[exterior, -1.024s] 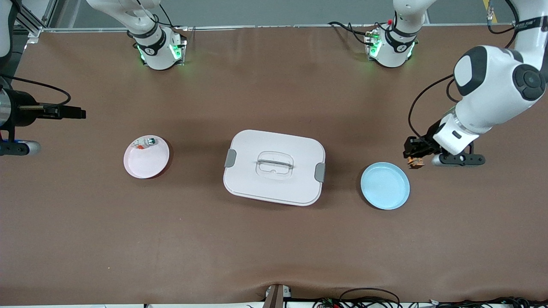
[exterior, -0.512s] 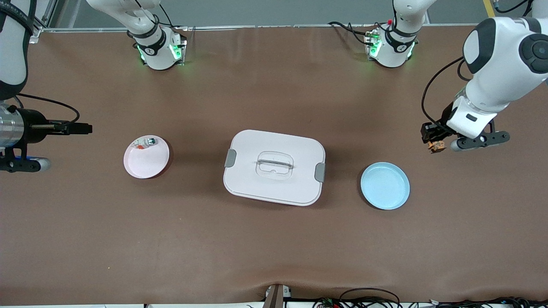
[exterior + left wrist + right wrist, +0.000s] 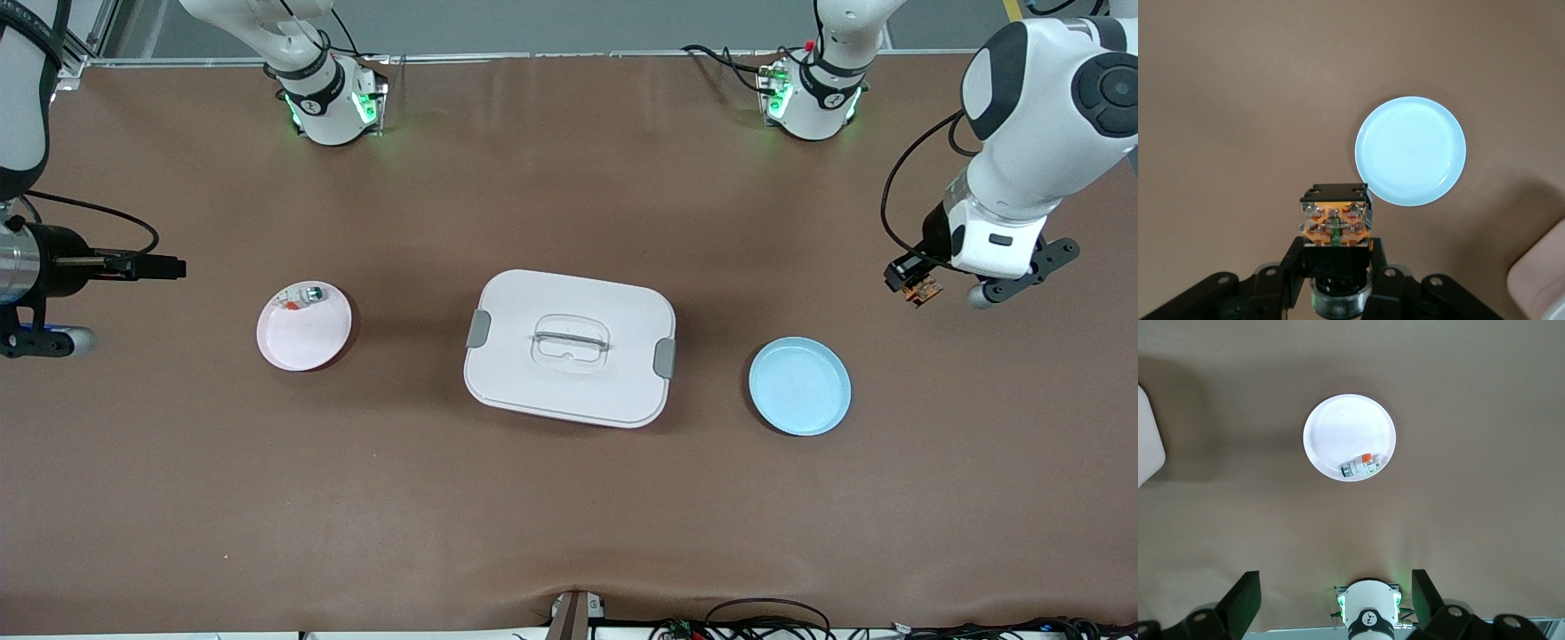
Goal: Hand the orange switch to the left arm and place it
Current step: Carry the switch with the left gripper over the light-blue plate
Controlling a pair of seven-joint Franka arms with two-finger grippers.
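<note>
At the left arm's end of the table, the front view cuts off most of both arms, and the left gripper (image 3: 914,289) is half tucked under its own white wrist, so only a bit of black and orange pokes out there. The left wrist view sorts it out: the orange switch (image 3: 1335,220) sits right between the black fingers (image 3: 1293,263), clamped tight and up in the air over bare brown table (image 3: 569,498), near the blue plate (image 3: 799,386) but not over it.

The right gripper (image 3: 1336,595) hangs over the table's edge at the right arm's end, jaws spread wide with nothing in them. Its wrist view looks down on the pink plate (image 3: 298,342), which holds a small white-grey part (image 3: 1360,466); an orange tab and bits of green show on that one.

The box (image 3: 570,347) sits on the table between the two plates, lid on.
</note>
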